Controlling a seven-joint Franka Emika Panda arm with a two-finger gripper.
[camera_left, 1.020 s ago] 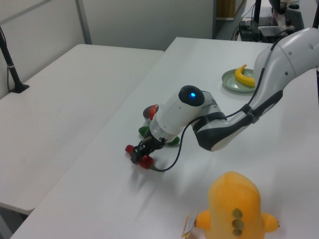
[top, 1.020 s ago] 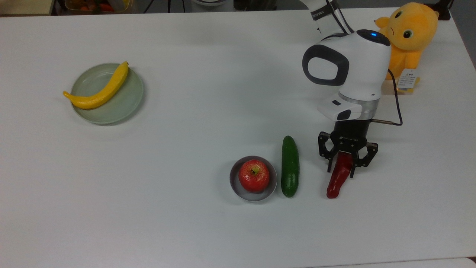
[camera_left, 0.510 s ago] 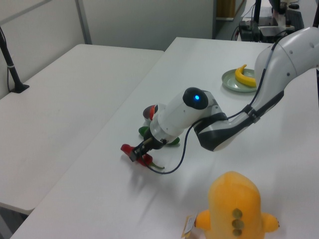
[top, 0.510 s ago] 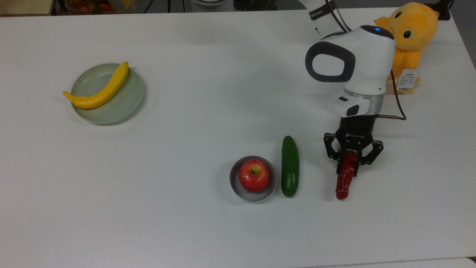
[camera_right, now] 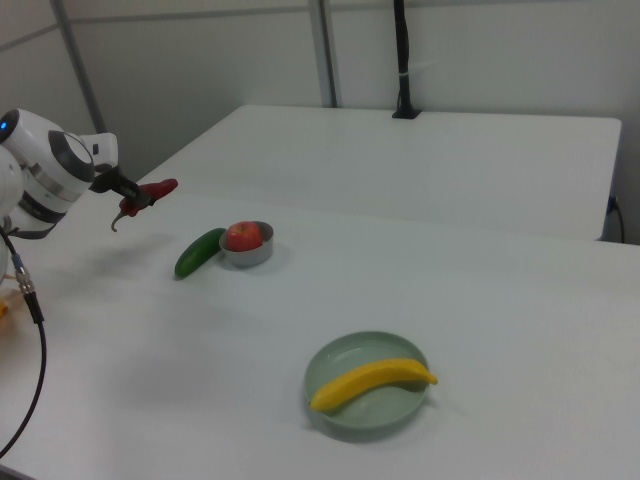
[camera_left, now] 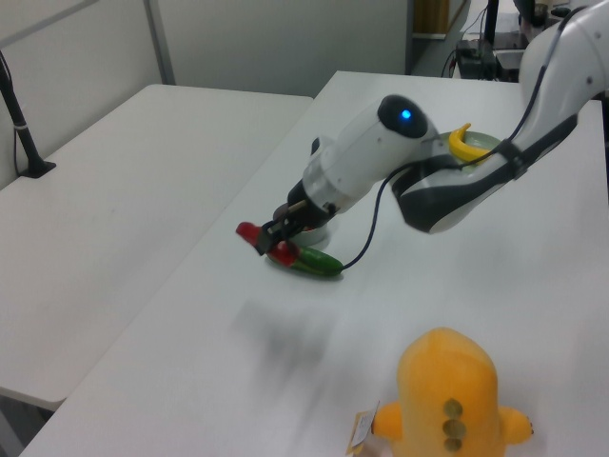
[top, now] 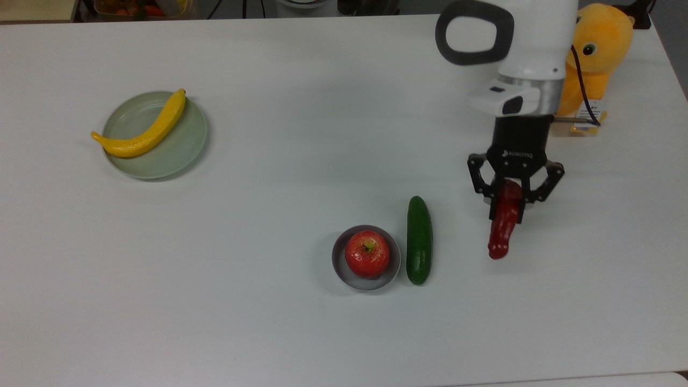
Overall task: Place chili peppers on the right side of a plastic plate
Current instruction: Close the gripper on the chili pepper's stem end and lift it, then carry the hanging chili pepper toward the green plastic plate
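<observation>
End effector (top: 515, 200) grasps the pepper (top: 503, 230) clear of the table (top: 301, 333); plate (top: 177, 153) lies far toward the top view's left.

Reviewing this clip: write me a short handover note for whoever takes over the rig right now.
Claw: shut on the chili pepper, held clear of the table in the right view.
Pale green plate: far toward the top view's left, with a banana lying across it.
Done: pepper grasped and lifted.
Left: carry it across, past the cucumber and the apple in its grey bowl, and set it on the table beside the plate, on the top view's right.
</observation>
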